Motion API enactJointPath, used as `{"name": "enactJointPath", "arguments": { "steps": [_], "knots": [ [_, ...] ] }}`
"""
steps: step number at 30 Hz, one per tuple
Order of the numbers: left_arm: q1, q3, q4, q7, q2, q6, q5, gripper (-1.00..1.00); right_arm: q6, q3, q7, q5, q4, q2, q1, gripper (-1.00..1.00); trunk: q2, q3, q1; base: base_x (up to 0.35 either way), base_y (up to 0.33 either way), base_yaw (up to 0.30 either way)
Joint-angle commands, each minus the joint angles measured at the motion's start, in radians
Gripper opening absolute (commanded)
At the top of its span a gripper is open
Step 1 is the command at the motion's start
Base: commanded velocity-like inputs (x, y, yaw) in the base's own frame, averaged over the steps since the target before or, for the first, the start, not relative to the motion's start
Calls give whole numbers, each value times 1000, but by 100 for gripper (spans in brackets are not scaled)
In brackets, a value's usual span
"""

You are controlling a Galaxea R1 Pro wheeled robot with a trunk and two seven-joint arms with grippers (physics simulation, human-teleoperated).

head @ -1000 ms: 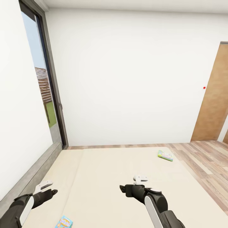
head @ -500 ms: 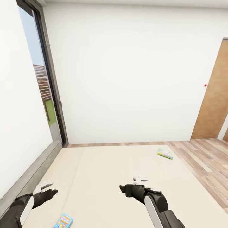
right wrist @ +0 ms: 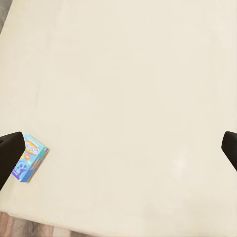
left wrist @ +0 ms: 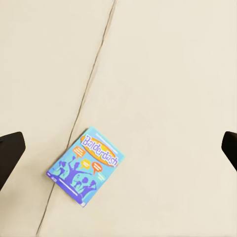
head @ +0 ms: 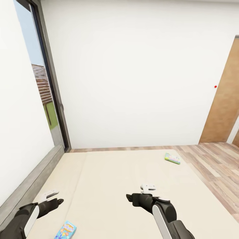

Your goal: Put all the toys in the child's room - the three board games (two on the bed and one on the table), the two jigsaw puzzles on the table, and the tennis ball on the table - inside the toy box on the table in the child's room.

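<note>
A blue board game [right wrist: 29, 164] lies flat on the beige bed [right wrist: 133, 98], near its edge.

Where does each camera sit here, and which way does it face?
Head view: high on the robot, facing forward and down over the bed toward a white wall; both arms show, left gripper, right gripper.
Left wrist view: above the mattress, looking down on the blue board game; dark fingertips at the edges.
Right wrist view: likewise downward over mattress.
Shared: all three show that blue game.
</note>
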State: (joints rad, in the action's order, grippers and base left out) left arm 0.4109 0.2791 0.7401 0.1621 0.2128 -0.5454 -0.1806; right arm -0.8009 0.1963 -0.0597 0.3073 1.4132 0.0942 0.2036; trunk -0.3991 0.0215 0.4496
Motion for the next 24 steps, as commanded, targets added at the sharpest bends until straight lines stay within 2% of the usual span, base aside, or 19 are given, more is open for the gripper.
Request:
{"name": "enactJointPath", "arguments": {
  "steps": [1, 10, 14, 17, 24],
  "knots": [
    [0, 3, 1, 3, 0, -6, -4, 100, -4, 0, -6, 7, 1, 0, 0, 100, -1, -2, 0, 0, 0, -62],
    [0, -13, -2, 3, -1, 10, -5, 100, -6, 5, -6, 8, 8, 3, 0, 100, -1, -17, 0, 0, 0, -66],
    [0, -14, -2, 3, -2, 11, -6, 100, -16, 5, -6, 24, 20, 4, 1, 100, -1, -23, 0, 0, 0, -68],
    [0, -15, -2, 3, -2, 11, -6, 100, -37, 5, -6, 67, 36, 7, 1, 100, -1, -28, 0, 0, 0, -68],
    [1, -19, -2, 2, -6, 10, -5, 100, -101, 7, -6, 204, 64, 6, 6, 100, -1, -39, 0, 0, 0, -69]
  ]
}}
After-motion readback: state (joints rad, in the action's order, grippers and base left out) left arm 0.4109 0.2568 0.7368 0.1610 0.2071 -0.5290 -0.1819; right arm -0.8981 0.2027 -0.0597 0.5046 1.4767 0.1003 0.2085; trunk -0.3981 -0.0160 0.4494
